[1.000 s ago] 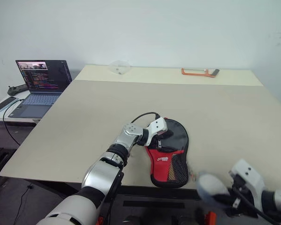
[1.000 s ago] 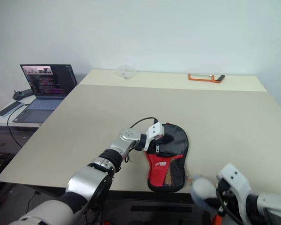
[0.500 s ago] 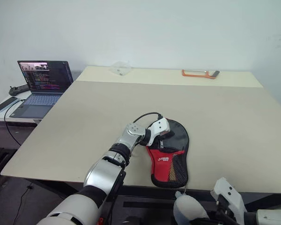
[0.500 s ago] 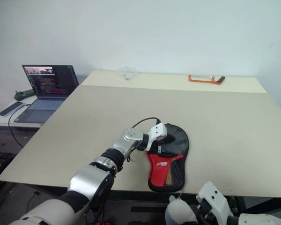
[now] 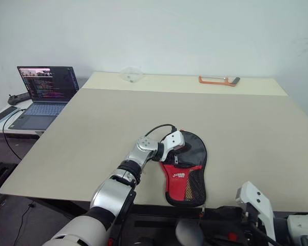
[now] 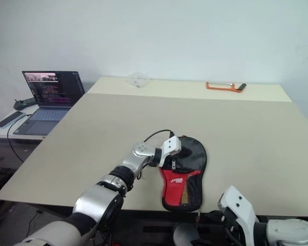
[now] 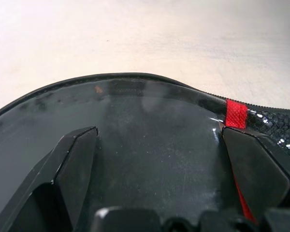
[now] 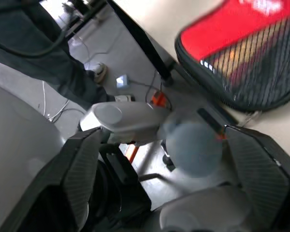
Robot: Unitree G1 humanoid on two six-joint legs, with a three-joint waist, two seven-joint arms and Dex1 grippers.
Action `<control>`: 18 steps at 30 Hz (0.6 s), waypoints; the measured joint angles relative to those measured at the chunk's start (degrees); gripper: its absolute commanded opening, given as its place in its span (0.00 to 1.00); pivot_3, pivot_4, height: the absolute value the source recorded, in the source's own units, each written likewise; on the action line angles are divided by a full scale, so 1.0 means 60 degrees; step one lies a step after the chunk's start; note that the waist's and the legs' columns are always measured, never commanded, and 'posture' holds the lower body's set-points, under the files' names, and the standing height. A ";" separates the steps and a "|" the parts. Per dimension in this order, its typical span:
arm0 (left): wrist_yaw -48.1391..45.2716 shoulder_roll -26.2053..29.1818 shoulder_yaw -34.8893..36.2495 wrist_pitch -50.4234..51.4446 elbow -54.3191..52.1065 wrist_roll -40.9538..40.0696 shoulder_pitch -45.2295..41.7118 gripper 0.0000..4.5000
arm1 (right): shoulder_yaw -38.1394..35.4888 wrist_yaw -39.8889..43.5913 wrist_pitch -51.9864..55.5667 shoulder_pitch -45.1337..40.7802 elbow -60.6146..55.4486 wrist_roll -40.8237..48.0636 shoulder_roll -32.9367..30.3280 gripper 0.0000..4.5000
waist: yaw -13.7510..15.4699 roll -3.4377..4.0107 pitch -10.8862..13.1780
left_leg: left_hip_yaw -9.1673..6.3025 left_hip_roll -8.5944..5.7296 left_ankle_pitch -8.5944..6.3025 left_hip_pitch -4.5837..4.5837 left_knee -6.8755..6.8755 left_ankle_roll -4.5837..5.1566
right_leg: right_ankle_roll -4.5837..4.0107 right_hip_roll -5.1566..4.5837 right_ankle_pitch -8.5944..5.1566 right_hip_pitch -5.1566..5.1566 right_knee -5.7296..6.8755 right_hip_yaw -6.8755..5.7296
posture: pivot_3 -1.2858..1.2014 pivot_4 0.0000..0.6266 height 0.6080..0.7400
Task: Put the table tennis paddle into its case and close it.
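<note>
Even, soft indoor light with faint shadows on the beige rectangular table (image 5: 118, 118); glare on the clear plastic case panel (image 7: 150, 140); right wrist view motion-blurred.

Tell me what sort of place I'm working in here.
Probably a lab or office test room: a large plain beige table against a bare white wall, with an open laptop showing code on a side desk.

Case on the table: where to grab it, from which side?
Probably the red mesh end of the case: it lies flat, but that end seems to reach the table's near edge. Come from the near side, pinching top and bottom; the left hand sits on the black end.
</note>
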 measured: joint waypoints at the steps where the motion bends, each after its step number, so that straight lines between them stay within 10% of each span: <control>1: -0.0033 0.0066 0.0010 0.0001 -0.0076 -0.0066 0.0073 1.00 | -0.0026 0.0190 -0.0017 -0.0203 0.0095 0.0023 -0.0011 0.99 | -0.0019 -0.0001 -0.0002 | 0.0001 0.0001 -0.0002 0.0002 -0.0001 0.0000 | 0.0000 0.0000 0.0000 0.0000 -0.0001 0.0003 | 0.52 0.24 1.00; 18: -0.0398 0.2099 0.0829 0.3916 -0.7394 -0.2239 0.3876 1.00 | 0.4082 0.2669 -0.2583 -0.5920 0.5883 -0.6487 0.3453 0.99 | -0.0265 0.0114 0.0103 | 0.0001 -0.0004 0.0003 -0.0119 0.0002 -0.0068 | -0.0063 0.0009 0.0032 -0.0165 0.0016 0.0033 | 0.52 0.24 1.00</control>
